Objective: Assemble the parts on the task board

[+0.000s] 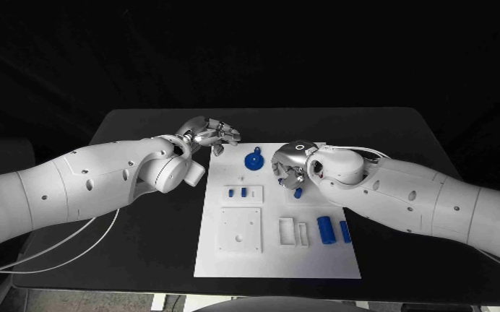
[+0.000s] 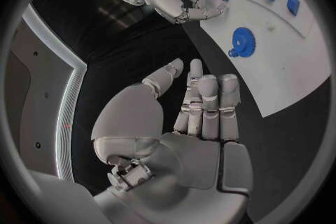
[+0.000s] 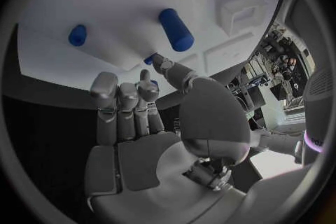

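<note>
Left hand point(image 1: 209, 136): held left of centre, off the task board point(image 1: 240, 254); fingers loosely apart, nothing held, seemingly kept clear.
Gear point(image 1: 253, 160): seated at board's upper centre.
Right hand point(image 1: 290, 165): lowered over a small blue part point(image 1: 298, 193); grasp cannot be told.
Cylinders point(image 1: 326, 230): laid lower right, unassembled.

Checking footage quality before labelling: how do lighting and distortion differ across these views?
Head view: dark surround, bright task board, straight edges. Left wrist view: fisheye bends the board edge; blue gear is crisp. Right wrist view: board curves, blue cylinder slightly soft, right hand evenly lit.
</note>
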You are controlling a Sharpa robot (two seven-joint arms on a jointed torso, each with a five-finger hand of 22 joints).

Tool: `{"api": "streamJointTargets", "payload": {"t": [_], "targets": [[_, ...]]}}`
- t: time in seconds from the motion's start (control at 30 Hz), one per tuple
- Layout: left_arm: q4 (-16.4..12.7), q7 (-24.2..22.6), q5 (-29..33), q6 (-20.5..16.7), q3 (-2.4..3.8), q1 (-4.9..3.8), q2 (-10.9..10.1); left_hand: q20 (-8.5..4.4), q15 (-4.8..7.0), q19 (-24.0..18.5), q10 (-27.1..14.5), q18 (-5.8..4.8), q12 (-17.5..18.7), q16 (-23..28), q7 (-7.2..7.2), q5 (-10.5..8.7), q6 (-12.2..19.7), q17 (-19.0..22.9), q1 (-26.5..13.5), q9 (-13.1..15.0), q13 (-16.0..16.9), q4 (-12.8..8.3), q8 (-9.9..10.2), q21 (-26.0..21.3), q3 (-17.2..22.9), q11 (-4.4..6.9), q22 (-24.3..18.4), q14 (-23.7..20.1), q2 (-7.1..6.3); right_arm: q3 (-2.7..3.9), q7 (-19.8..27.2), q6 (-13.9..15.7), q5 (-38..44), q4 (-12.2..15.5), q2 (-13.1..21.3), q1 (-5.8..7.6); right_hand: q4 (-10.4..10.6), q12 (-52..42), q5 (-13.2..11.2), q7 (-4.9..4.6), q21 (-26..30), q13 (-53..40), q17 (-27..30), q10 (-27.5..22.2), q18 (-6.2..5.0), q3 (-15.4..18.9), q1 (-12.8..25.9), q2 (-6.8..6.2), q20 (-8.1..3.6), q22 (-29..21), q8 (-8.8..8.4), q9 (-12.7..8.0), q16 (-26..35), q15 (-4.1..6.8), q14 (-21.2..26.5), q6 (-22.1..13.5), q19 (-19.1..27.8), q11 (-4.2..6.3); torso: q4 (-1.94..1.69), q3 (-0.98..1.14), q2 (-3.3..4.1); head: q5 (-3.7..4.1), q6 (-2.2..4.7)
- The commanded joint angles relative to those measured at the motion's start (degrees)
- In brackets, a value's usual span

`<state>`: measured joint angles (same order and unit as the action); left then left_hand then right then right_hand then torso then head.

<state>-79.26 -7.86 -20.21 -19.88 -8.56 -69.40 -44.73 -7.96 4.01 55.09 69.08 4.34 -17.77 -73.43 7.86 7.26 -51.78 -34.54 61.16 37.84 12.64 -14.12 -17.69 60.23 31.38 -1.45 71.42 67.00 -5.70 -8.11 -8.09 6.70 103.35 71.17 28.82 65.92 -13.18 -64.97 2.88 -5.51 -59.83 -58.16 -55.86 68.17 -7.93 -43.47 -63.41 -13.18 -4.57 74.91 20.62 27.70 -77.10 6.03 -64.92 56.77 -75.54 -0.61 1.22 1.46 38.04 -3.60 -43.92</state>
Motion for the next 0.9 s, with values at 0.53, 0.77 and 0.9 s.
{"api": "streamJointTargets", "payload": {"t": [0.53, 0.77, 0.9], "targets": [[0.04, 0.13, -0.07, 0.85, 0.01, -0.02, 0.03, -1.2, -0.46, 0.53, -0.85, 3.13, 0.55, 0.37, 0.22, -0.44, 0.47, 0.01, -1.0, -0.17, 0.2, 1.09, 0.07, -0.37, 0.04, -1.44, -0.09, 0.17, 0.08, -0.01, -2.27, 2.41, 0.14, 0.16, -0.53, -0.04, 2.59, -0.19, -0.1, -0.08, -0.33, 0.37, -0.31, -11.95, -7.07, 1.32, 2.08, 0.18, -0.05, 0.66, 0.25, 0.33, 0.59, 0.17, -0.53, 2.66, -0.36, 1.09, 0.02, 0.05, 0.02, -0.06, 0.14], [0.11, 0.17, -0.07, 0.82, 0.0, -0.03, 0.04, -1.2, -0.46, 0.54, -0.85, 3.15, 0.59, 0.37, 0.23, -0.43, 0.5, 0.01, -1.03, -0.18, 0.22, 1.15, 0.07, -0.38, 0.06, -1.44, -0.09, 0.17, 0.09, -0.01, -2.66, 1.66, 0.25, 0.22, -0.68, -0.04, 3.46, -0.43, -0.09, 0.3, -0.7, 0.45, -0.52, -11.24, -7.07, 1.5, 2.26, 0.89, -0.29, 0.72, 0.64, 0.61, 0.45, 0.46, -1.12, 3.49, -0.8, 1.44, 0.02, 0.04, 0.0, 0.0, 0.21], [0.08, 0.23, -0.07, 0.85, 0.0, -0.03, -0.04, -1.2, -0.46, 0.54, -0.85, 3.15, 0.59, 0.37, 0.23, -0.43, 0.51, 0.01, -1.03, -0.18, 0.22, 1.15, 0.07, -0.38, 0.06, -1.44, -0.09, 0.17, 0.09, -0.01, -2.75, 2.75, 0.16, 0.52, -0.2, -0.04, 3.47, -0.44, -0.09, 0.31, -0.7, 0.45, -0.52, -11.23, -7.07, 1.5, 2.26, 0.9, -0.29, 0.72, 0.65, 0.61, 0.45, 0.47, -1.13, 3.5, -0.8, 1.45, -0.01, 0.03, 0.02, 0.05, 0.19]]}}
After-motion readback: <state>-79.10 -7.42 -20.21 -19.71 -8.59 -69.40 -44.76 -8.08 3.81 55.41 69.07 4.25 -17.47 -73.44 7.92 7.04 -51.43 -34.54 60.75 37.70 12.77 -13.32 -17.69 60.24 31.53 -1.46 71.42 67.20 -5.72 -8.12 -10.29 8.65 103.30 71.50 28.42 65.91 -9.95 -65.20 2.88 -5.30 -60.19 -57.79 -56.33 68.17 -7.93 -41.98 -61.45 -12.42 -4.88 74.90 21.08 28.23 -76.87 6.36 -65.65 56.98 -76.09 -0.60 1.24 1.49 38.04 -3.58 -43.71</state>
